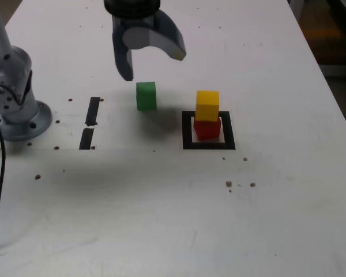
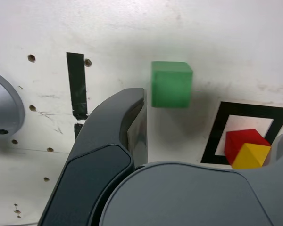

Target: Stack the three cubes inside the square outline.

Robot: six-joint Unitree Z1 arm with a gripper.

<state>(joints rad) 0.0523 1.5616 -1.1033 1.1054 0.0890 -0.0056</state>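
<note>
The grey robot gripper [image 1: 153, 63] hangs in the air with its two jaws spread wide, and it holds nothing. Just below it, a bit toward the camera in the exterior view, the small green cube [image 1: 146, 96] sits alone on the white table [image 1: 173, 219], not touching the jaws. The black tape square outline [image 1: 187, 131] lies near the green cube, on the exterior view's right. Inside that square sits the small red cube [image 1: 207, 128], and the small yellow cube [image 1: 207, 105] sits on top of it. Two short black tape strips [image 1: 90, 123] lie on the green cube's other side, by the grey round arm base [image 1: 14, 115].
</note>
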